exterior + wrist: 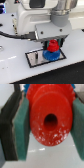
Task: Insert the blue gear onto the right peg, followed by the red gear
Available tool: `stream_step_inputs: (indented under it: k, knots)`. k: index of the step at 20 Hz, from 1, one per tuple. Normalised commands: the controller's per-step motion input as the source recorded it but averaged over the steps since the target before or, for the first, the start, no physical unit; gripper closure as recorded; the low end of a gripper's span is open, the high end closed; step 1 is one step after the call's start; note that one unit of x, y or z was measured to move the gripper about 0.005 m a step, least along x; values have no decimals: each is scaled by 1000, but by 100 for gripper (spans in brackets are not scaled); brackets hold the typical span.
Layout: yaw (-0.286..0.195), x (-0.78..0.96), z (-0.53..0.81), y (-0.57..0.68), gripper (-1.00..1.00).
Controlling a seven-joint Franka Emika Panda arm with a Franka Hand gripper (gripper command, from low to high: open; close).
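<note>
In the exterior view the blue gear lies flat on the grey black-bordered plate. The red gear is just above it, between the fingers of my gripper. The wrist view shows the red gear close up with its dark centre hole, clamped between two green finger pads. The right peg is hidden under the gears and the gripper, so I cannot tell whether the red gear touches the blue one.
The plate rests on a white table. The white arm body fills the upper part of the exterior view, with a black cable running to the exterior view's left.
</note>
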Motion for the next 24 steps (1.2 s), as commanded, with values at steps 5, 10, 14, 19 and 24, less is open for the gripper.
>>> stream_step_inputs:
  k: [5, 10, 14, 19, 24]
  knots:
    - [0, 236, 144, -67, 100]
    - [0, 229, 107, 3, 100]
    - [0, 273, 193, 9, 100]
    - [0, 266, 158, -8, 100]
    - [0, 134, 14, 7, 100]
